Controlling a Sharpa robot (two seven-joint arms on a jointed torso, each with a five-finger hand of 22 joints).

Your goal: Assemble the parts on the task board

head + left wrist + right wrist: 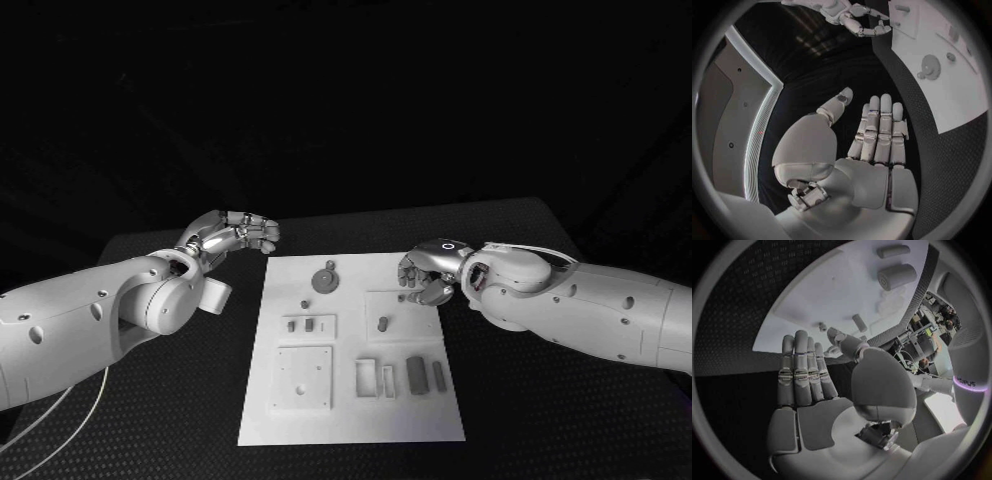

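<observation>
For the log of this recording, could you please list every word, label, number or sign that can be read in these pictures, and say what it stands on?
"PUS": the readable end of a dark word on the robot's white body, by a pink glowing line, in the right wrist view; its start is cut off.
Task board and parts: no lettering to be seen.
Left hand and right hand: no lettering; the right hand bears a small lit ring, not a character.

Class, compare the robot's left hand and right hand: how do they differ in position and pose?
The left robot hand hangs over the black table beside the white board; the right robot hand reaches over the board's edge. From above, the left looks curled, the right points down. Both hold nothing, fingers straight in wrist views.
</observation>
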